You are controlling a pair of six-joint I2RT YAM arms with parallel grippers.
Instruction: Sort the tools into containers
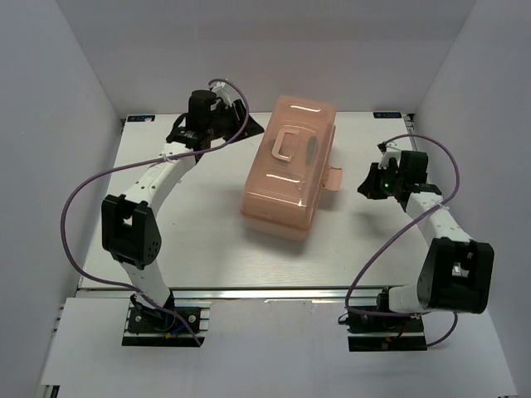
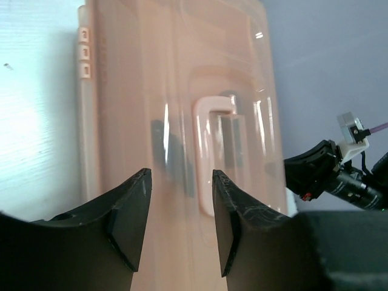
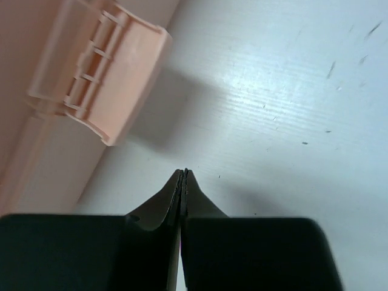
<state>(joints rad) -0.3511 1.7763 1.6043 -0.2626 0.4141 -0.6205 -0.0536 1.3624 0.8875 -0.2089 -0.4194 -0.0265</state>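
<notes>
Salmon-pink toolbox (image 1: 288, 166): mid-table, lid down; tools not plainly seen. Its latch (image 3: 103, 85) juts right, seemingly unfastened. My left gripper (image 2: 181, 182): far-left of it, jaws apart, empty. My right gripper (image 3: 183, 173): jaws together, beside latch. Step: closing up; next, press latch home.

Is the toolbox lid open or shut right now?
Shut: the toolbox has its lid down flat, handle on top. Its latch sticks outward, seemingly unfastened.

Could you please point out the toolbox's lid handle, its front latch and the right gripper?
lid handle (image 2: 202, 157): left wrist view, on its long bar.
front latch (image 3: 100, 79): right wrist view, on its ribbed middle.
right gripper (image 3: 183, 174): right wrist view, between its shut fingertips.
</notes>
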